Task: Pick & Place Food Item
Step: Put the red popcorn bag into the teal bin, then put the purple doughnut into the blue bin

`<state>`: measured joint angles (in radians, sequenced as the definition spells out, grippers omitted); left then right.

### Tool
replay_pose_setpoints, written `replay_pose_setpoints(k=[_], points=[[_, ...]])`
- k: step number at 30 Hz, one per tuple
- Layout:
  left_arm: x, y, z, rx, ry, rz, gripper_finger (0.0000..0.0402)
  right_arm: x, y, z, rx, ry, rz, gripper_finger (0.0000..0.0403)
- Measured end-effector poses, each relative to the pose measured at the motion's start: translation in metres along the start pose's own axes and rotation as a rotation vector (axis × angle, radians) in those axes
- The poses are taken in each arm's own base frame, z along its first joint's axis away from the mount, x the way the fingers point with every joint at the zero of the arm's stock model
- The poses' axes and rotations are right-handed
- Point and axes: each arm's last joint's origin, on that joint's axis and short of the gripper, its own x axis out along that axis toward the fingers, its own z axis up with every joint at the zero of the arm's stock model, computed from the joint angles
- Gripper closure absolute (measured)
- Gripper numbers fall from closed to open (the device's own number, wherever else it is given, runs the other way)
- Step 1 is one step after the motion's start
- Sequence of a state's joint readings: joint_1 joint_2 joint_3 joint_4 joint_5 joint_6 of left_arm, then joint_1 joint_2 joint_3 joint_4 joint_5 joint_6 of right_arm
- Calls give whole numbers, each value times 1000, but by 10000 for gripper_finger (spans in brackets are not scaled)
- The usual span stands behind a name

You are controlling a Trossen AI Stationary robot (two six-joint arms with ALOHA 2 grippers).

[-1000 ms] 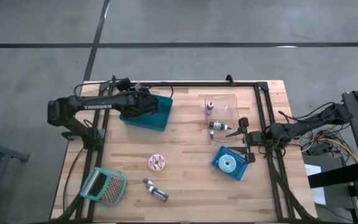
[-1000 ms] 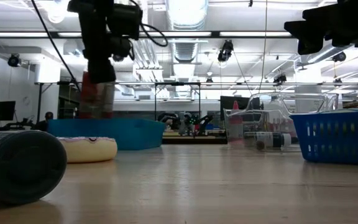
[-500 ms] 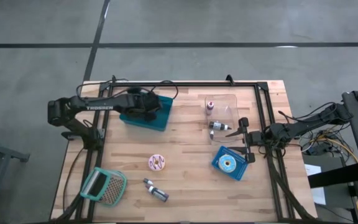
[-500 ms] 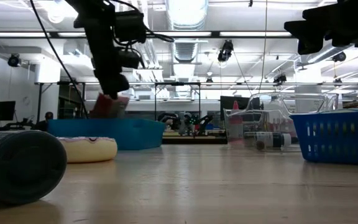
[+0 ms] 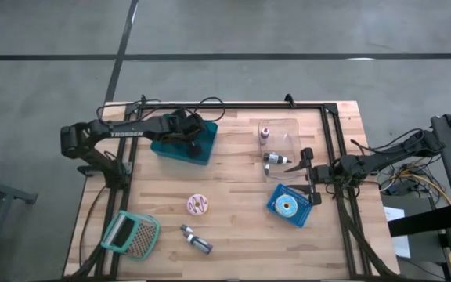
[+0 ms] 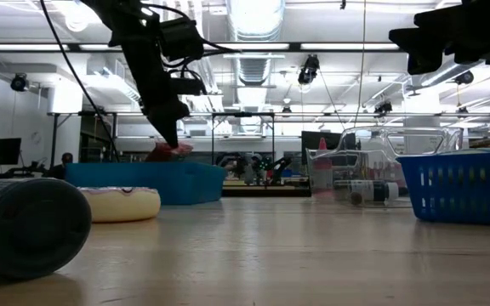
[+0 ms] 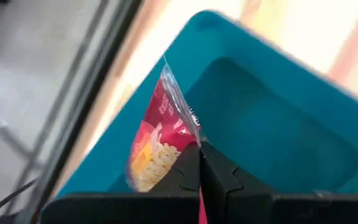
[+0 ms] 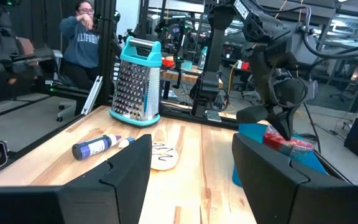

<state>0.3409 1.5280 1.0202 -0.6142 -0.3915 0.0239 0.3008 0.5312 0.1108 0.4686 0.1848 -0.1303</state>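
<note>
- Grey concrete floor [image 5: 45, 63] spreads around the wooden table [image 5: 233, 235], crossed by dark seam lines.
- Long ceiling lights [image 6: 253, 17] glow over a workshop full of frames and cables.
- A person in a grey sweatshirt [image 8: 82, 43] sits beyond the table's far edge.

Robotics lab, ceiling strip lights [image 6: 253, 17], equipment racks [image 6: 243, 136], concrete floor [image 5: 225, 47]
</note>
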Motion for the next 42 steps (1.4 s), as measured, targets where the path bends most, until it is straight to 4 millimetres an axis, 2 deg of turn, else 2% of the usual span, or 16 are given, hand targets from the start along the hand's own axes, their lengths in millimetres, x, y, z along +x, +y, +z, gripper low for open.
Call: replay_pose_setpoints(k=[5, 10, 20, 24, 35, 38, 42], points=[[6, -3, -1, 17, -30, -134, 401, 0, 0, 0, 0, 0, 0, 184], [13, -6, -5, 36, -61, -142, 398, 0, 0, 0, 0, 1, 0, 184], [16, -10, -4, 75, -120, -208, 357, 0, 0, 0, 0, 1, 0, 184], [15, -12, -1, 74, -156, -284, 318, 0, 0, 0, 0, 1, 0, 184], [13, -12, 6, 139, -236, -294, 155, 0, 0, 0, 0, 3, 0, 184], [9, -12, 10, 194, -308, -339, 127, 0, 0, -1, -1, 9, 1, 184], [-7, -13, 17, 241, -468, -462, 114, 0, 0, -1, 0, 10, 1, 184]])
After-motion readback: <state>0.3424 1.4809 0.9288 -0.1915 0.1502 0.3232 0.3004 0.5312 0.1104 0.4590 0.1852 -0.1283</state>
